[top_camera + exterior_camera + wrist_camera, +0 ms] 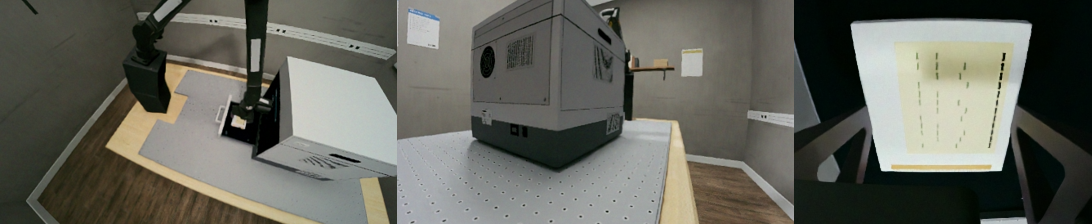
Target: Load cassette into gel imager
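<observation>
The imager IM stands upright, its drawer pulled out toward the arm's base side. The finished cassette FINISHED, white with a cream banded window, is over the dark inside of the drawer. My gripper is shut on it, one finger against each long side. The cassette fills the middle of the wrist view. Its height above the glass is hard to tell. The corner marks are not clearly visible; the cassette and gripper cover part of the drawer floor.
The drawer's handle sticks out from its front panel. IM's housing rises close beside the gripper, with the dark opening facing it. The arm's black pedestal stands at the left on the wooden table. A grey perforated board lies under IM.
</observation>
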`<state>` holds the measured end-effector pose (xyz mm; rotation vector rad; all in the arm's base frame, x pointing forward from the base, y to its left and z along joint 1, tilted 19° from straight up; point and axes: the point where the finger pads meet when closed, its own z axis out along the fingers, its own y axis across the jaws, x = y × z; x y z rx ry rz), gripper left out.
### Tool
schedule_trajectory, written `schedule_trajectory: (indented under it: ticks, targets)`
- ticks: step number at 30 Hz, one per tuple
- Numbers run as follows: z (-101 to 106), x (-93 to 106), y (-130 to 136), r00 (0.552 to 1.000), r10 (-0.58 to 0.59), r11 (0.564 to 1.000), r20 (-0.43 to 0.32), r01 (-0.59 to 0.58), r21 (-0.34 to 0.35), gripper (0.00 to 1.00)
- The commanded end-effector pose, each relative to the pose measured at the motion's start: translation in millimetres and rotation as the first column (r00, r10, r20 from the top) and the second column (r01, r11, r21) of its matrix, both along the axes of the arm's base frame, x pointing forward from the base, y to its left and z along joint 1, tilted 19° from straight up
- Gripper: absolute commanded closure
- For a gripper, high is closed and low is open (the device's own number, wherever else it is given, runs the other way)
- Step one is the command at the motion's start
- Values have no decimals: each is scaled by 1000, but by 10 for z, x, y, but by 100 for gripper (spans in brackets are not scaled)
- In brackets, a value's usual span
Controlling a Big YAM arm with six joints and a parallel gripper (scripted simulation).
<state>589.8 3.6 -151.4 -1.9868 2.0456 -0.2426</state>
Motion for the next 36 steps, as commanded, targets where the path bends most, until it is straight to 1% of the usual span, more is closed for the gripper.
schedule_trajectory:
  ticks: [1,5,8,11,15,16,20,24,27,32,33,36]
  targets:
    - [15,144,61,1000,4,1000,27,-4,-1,22]
    - [-21,136,66,1000,4,1000,23,-4,-1,22]
    - [14,164,64,999,3,1000,32,-3,-1,22]
    - [-39,144,64,1000,3,1000,24,-3,-1,22]
    - [-46,145,66,1000,3,1000,23,-3,-1,22]
    - [77,210,67,999,3,1000,46,-3,-1,22]
    - [-63,149,67,1000,3,1000,23,-3,-1,22]
    - [-75,155,67,1000,3,1000,24,-3,-1,22]
    - [-44,178,71,1000,3,1000,31,-3,-1,22]
    - [-94,160,70,1000,3,1000,23,-3,-1,22]
    - [-47,180,65,1000,3,1000,29,-3,-1,22]
    - [-107,166,69,1000,3,1000,24,-3,-1,22]
